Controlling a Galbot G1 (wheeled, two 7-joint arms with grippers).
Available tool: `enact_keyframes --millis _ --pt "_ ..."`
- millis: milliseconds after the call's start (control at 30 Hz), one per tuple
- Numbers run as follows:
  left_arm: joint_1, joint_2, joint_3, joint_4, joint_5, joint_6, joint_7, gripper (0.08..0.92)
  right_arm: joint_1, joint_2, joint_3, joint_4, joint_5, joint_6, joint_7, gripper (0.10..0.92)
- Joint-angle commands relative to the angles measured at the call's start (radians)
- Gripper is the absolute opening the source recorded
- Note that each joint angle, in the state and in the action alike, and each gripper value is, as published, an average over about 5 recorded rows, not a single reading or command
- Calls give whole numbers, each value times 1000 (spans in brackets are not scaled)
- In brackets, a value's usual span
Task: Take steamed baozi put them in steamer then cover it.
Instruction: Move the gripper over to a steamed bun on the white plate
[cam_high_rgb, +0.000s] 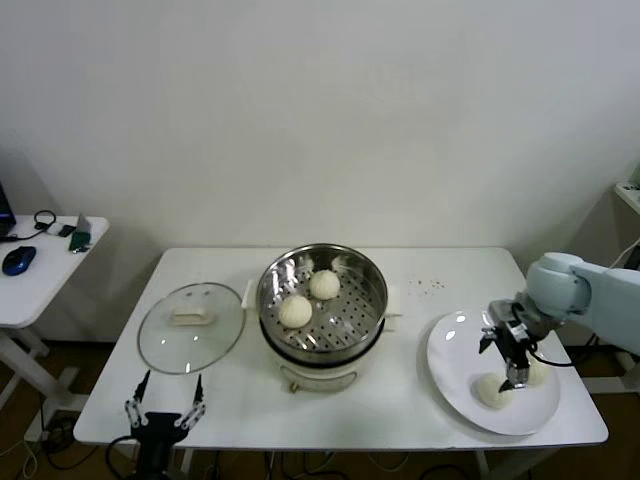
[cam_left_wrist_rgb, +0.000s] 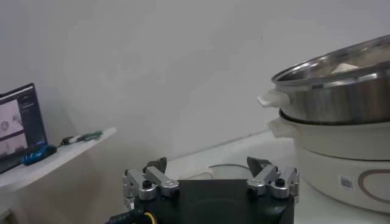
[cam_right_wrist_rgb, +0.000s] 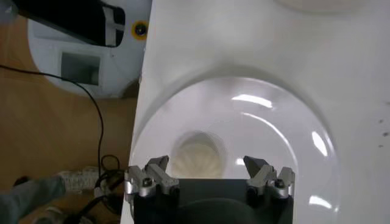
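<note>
The right gripper hung open over a soft bun (hold its sides gently, I'd say).

Even bright light, plate glare (soft shadows)
</note>
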Motion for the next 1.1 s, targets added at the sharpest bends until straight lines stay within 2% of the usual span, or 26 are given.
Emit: enact_keyframes --millis 33,1100 --pt "1 -4 1 4 6 0 -1 823 -230 -55 156 -44 -120 12 -4 823" --pt "-7 -4 -2 10 16 8 -3 823 -353 35 283 -142 -177 31 13 814"
